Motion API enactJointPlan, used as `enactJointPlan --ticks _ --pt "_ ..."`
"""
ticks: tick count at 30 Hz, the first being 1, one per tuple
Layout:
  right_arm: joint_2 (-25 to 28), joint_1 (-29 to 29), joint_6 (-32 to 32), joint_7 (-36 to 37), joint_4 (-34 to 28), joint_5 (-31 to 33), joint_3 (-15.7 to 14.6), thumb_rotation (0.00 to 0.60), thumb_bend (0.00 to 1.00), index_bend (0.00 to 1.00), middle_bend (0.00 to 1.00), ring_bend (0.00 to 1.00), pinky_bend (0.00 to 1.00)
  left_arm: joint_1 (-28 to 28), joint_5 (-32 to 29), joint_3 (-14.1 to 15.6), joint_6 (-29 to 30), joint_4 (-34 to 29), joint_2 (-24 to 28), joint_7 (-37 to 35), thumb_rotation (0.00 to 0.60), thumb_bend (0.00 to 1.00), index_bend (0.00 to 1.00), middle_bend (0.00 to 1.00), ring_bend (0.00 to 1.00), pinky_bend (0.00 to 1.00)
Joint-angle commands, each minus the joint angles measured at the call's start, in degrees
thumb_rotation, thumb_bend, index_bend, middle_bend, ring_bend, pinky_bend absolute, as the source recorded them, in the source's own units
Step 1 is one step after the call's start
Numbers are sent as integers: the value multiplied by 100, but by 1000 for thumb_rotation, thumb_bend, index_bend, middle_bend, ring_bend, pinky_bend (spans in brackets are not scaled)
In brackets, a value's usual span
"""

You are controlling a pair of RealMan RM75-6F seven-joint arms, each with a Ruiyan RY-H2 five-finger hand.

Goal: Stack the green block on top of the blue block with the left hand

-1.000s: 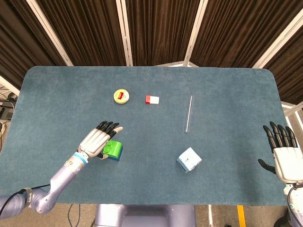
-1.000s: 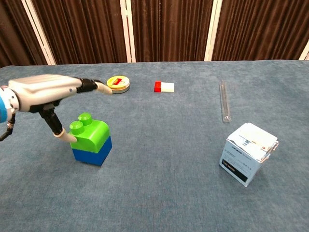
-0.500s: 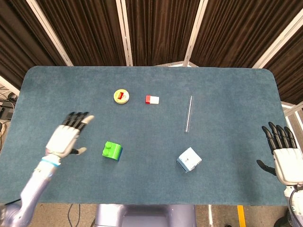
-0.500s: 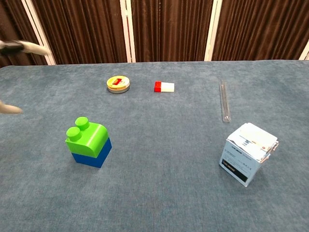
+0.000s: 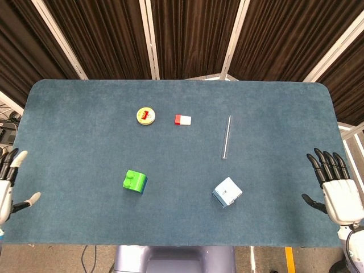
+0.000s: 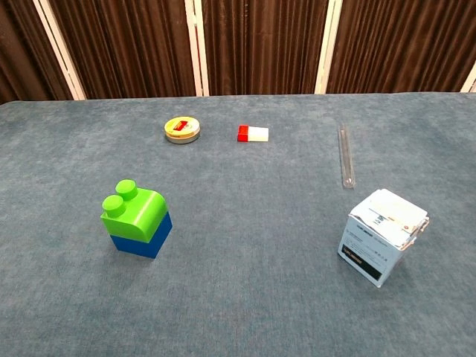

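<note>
The green block (image 6: 132, 210) — rounded, two studs on top — sits squarely on the blue block (image 6: 140, 239) toward the bench's (image 5: 74, 114) front-left. Left hand (image 5: 7, 185) and right hand (image 5: 335, 185) hang spread, empty, at opposite bench edges.

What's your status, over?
Left hand open at table's left edge, right hand open at right edge. Green block sits on blue block, untouched. Nothing in the way.
</note>
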Motion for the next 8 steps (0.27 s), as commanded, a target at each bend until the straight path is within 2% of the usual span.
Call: enactJointPlan --ticks 1,8 --pt "2 -14 15 -20 -4 14 3 600 0 0 0 0 0 45 68 -43 -52 43 74 -128 600 0 0 0 0 0" --pt "-10 -37 26 -63 6 46 1 600 0 0 0 0 0 97 227 -85 -137 39 118 -139 600 0 0 0 0 0"
